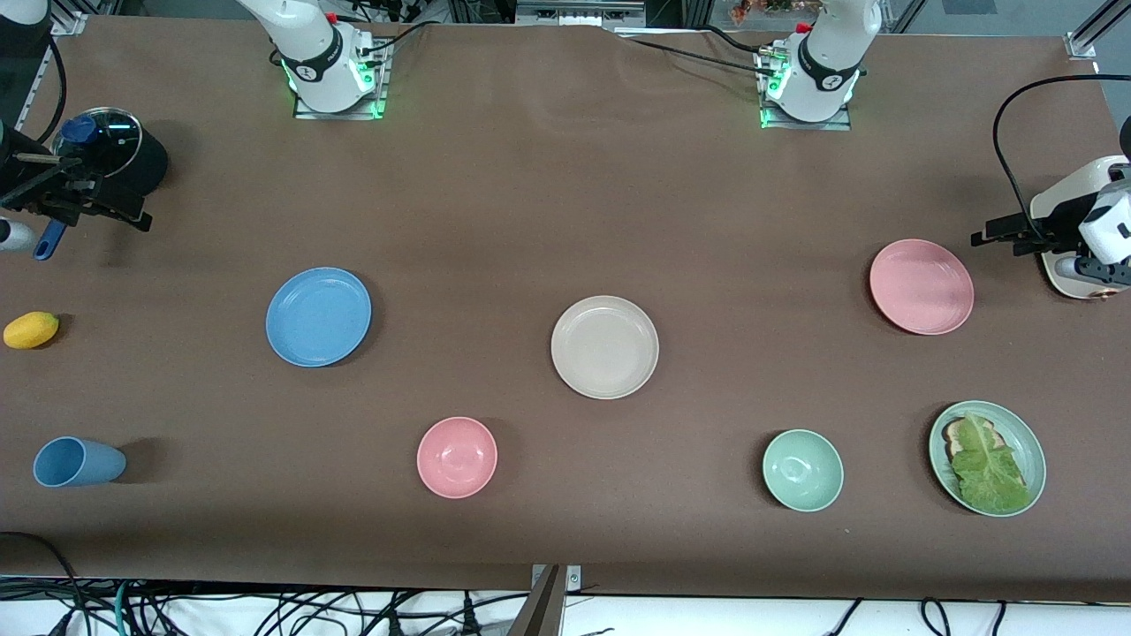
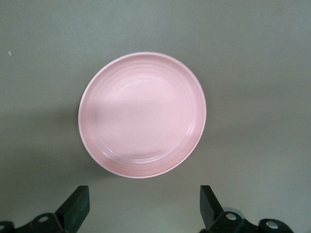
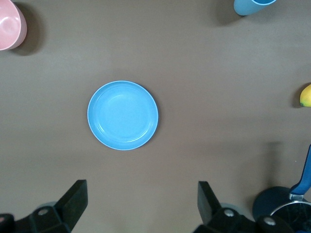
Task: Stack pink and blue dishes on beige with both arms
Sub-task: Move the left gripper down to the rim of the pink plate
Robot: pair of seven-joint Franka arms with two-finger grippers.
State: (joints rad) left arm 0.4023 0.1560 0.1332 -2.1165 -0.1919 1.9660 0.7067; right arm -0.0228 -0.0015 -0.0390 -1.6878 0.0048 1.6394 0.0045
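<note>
Both grippers hang in the air with fingers spread wide and nothing between them. Left gripper (image 2: pixel 143 206) is up at the left arm's end of the desk, just beside the pink plate (image 1: pixel 922 286), which sits near the middle of the left wrist view (image 2: pixel 142 114). Right gripper (image 3: pixel 142 204) is up at the right arm's end of the desk, over the black pot (image 1: pixel 124 159) near that edge; the blue plate (image 1: pixel 318 316) lies well apart from it, toward the middle, and shows smaller in the right wrist view (image 3: pixel 123 115).

All three plates are flat, round, matte and shallow, of equal size, each lying alone on the brown desk (image 1: pixel 530 203). Pink plate is pale pink with faint rings inside its low rim. Blue plate is light blue. Beige plate (image 1: pixel 604 346) is cream and sits at the middle of the desk, between the other two and slightly nearer the front camera.

Along the front edge lie a green plate (image 1: pixel 1025 442) with lettuce (image 1: pixel 988 468), a green bowl (image 1: pixel 802 470), a pink bowl (image 1: pixel 457 457) and a blue cup (image 1: pixel 78 461) on its side. A yellow lemon (image 1: pixel 31 329) rests at the edge by the right arm's end.
</note>
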